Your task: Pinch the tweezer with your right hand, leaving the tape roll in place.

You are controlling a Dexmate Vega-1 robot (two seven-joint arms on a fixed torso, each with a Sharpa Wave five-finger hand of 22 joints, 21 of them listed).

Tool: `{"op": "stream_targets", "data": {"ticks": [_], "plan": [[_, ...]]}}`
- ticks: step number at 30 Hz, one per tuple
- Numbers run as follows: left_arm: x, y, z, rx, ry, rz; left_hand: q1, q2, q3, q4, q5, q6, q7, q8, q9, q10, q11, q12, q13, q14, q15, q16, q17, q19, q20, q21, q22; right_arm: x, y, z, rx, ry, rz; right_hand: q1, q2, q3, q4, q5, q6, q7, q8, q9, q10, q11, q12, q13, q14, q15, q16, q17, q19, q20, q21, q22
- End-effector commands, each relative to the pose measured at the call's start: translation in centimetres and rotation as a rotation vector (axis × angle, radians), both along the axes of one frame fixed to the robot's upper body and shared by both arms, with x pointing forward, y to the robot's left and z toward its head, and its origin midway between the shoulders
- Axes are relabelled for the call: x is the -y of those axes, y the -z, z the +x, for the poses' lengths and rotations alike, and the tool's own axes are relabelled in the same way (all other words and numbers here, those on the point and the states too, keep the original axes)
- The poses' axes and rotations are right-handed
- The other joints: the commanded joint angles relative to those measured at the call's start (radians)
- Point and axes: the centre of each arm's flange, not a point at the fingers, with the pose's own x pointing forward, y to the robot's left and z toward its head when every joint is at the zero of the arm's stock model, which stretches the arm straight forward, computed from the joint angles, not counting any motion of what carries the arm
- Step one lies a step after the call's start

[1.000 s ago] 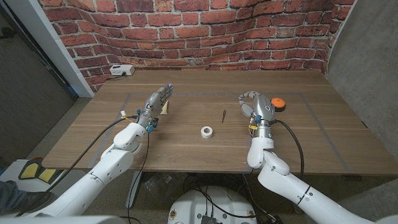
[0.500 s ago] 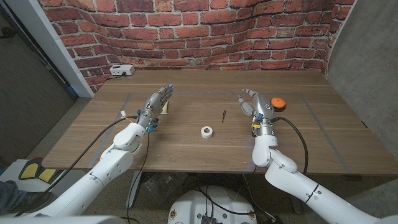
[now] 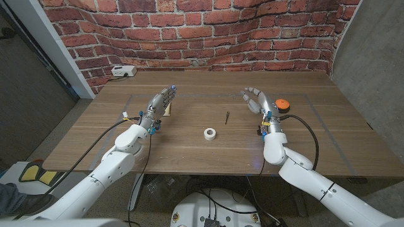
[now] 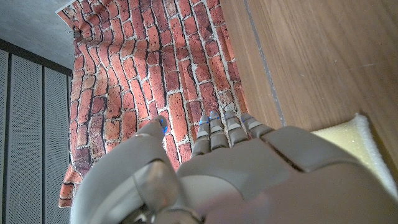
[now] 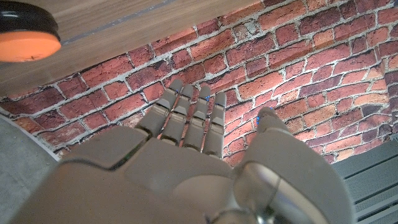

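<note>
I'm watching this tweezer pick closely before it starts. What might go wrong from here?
1. The thin dark tweezer lies flat on the wooden table and looks very slim, so the open right robot hand may slip off or push it away.
2. The small white tape roll sits near the tweezer, on the robot's side of it; a low sweep might nudge it.
3. The round orange-topped black object sits beside the right robot hand and might get bumped.

dark tweezer (image 3: 227,116) lying flat, white tape roll (image 3: 209,133) nearby
</note>
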Motion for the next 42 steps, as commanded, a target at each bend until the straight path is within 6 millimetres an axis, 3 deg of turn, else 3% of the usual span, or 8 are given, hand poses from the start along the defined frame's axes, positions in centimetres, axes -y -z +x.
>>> {"op": "stream_targets", "data": {"ticks": [1, 4, 9, 15, 25, 32, 36, 42], "plan": [[-0.3, 0.0, -0.1, 0.003, -0.001, 0.005, -0.007, -0.004, 0.002, 0.002, -0.004, 0.006, -0.001, -0.005, 0.002, 0.007, -0.004, -0.004, 0.003, 0.001, -0.006, -0.002, 0.003, -0.004, -0.001, 0.005, 0.004, 2.0, -1.4, 0.6, -0.017, -0.197, 0.131, -0.02, -0.004, -0.006, 0.003, 0.004, -0.017, 0.011, -0.002, 0.002, 0.0, 0.026, 0.002, 0.004, -0.014, 0.0, -0.001, 0.003, 0.015, -0.004, 0.009, 0.003], [-0.4, 0.0, -0.2, 0.003, -0.002, 0.006, -0.019, -0.021, -0.01, 0.006, -0.011, 0.004, -0.003, -0.005, 0.002, 0.008, -0.004, -0.004, 0.003, 0.001, -0.006, -0.001, 0.003, -0.004, -0.001, 0.005, 0.004, 2.4, -1.8, 0.6, -0.006, -0.205, 0.154, -0.031, -0.006, -0.011, 0.007, 0.003, -0.02, 0.013, -0.001, 0.002, -0.001, 0.035, 0.002, 0.004, -0.019, 0.003, -0.001, 0.003, 0.014, -0.005, 0.008, 0.003], [-0.4, 0.0, -0.3, 0.006, -0.002, 0.009, -0.057, -0.062, -0.043, 0.019, -0.024, 0.005, -0.002, -0.006, 0.002, 0.006, -0.004, -0.004, 0.004, 0.0, -0.003, 0.0, 0.005, -0.005, -0.001, 0.005, 0.005, 3.2, -2.4, 0.3, 0.02, -0.206, 0.166, -0.06, -0.006, -0.022, 0.015, 0.003, 0.054, 0.007, 0.033, 0.007, -0.003, 0.042, 0.004, 0.004, -0.028, 0.012, 0.001, 0.002, 0.012, -0.006, 0.006, 0.002], [-0.5, -0.2, -0.6, 0.009, -0.004, 0.018, -0.093, -0.098, -0.075, 0.031, -0.026, 0.002, 0.001, -0.006, 0.002, 0.003, -0.002, -0.005, 0.004, -0.001, -0.003, 0.001, 0.006, -0.007, 0.0, 0.004, 0.005, 4.2, -2.9, 0.5, -0.004, -0.297, 0.233, -0.082, -0.012, -0.032, 0.017, 0.003, -0.017, 0.032, 0.004, 0.006, -0.004, 0.052, 0.005, 0.004, -0.033, 0.013, 0.002, 0.001, 0.012, -0.003, 0.006, 0.001], [-0.3, -0.3, -1.0, 0.02, 0.002, 0.029, -0.122, -0.126, -0.1, 0.04, -0.024, 0.001, 0.002, -0.006, 0.002, 0.002, -0.002, -0.005, 0.004, -0.003, -0.001, 0.001, 0.007, -0.008, 0.001, 0.004, 0.005, 5.7, -3.5, 1.2, -0.063, -0.405, 0.32, -0.125, -0.03, -0.055, 0.027, -0.004, -0.061, 0.047, -0.003, 0.002, -0.034, 0.075, -0.004, 0.004, -0.066, 0.028, -0.004, 0.002, -0.013, -0.001, -0.005, 0.001], [-0.1, -0.9, -1.5, 0.023, -0.004, 0.031, -0.131, -0.134, -0.108, 0.043, -0.023, 0.001, 0.002, -0.006, 0.002, 0.002, -0.001, -0.005, 0.004, -0.004, -0.001, 0.0, 0.007, -0.009, 0.001, 0.003, 0.005, 6.5, -3.8, 2.8, -0.158, -0.548, 0.392, -0.192, -0.059, -0.093, 0.048, -0.012, -0.097, 0.064, -0.003, -0.002, -0.072, 0.093, -0.011, 0.004, -0.119, 0.045, -0.007, 0.003, -0.065, 0.002, -0.021, 0.0], [-0.2, -0.8, -1.6, 0.022, -0.013, 0.026, -0.137, -0.139, -0.113, 0.045, -0.022, -0.001, 0.002, -0.007, 0.002, 0.0, -0.003, -0.006, 0.004, -0.005, 0.0, 0.0, 0.007, -0.008, 0.001, 0.004, 0.005, 6.9, -3.8, 3.5, -0.175, -0.63, 0.438, -0.226, -0.07, -0.112, 0.06, -0.01, -0.065, 0.069, 0.014, -0.001, -0.082, 0.095, -0.01, 0.004, -0.138, 0.051, -0.005, 0.003, -0.082, 0.001, -0.024, 0.0], [-0.2, -0.7, -1.4, 0.02, -0.018, 0.021, -0.146, -0.149, -0.121, 0.047, -0.02, -0.002, 0.001, -0.007, 0.003, 0.001, -0.001, -0.005, 0.004, -0.005, -0.001, 0.0, 0.007, -0.008, 0.001, 0.004, 0.005, 7.6, -3.5, 4.4, -0.195, -0.741, 0.516, -0.273, -0.093, -0.141, 0.074, -0.004, -0.132, 0.078, -0.006, -0.003, -0.104, 0.11, -0.012, 0.003, -0.159, 0.053, -0.003, 0.002, -0.097, -0.001, -0.023, -0.001]]}}
